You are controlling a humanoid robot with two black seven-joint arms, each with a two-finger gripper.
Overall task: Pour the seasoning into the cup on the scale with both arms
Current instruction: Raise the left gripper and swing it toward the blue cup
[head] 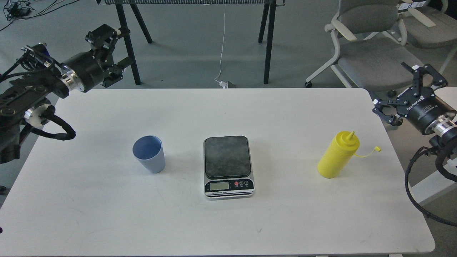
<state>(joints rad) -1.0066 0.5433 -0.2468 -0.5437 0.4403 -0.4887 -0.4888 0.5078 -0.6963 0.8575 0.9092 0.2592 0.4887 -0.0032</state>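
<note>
Both grippers, left gripper (pixel 107 37) and right gripper (pixel 410 94), are spread, empty; soft seasoning bottle (pixel 337 156) (probably light) wants mid-body hold, gently.

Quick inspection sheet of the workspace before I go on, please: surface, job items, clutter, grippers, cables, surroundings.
Surface: white table, faint scuffs.
Cup: upright, left of the scale, not on it.
Scale: centre, plate bare; display unreadable.
Bottle: upright on the right, cap off, hanging by its tether.
Clutter: nothing seen.
Left gripper: off the table's far left corner, holding nothing, fingers unclear.
Right gripper: open, empty, beyond the right edge.
Cables: white cord on the floor; black bundles on both arms.
Surroundings: chairs, black stand legs.
</note>
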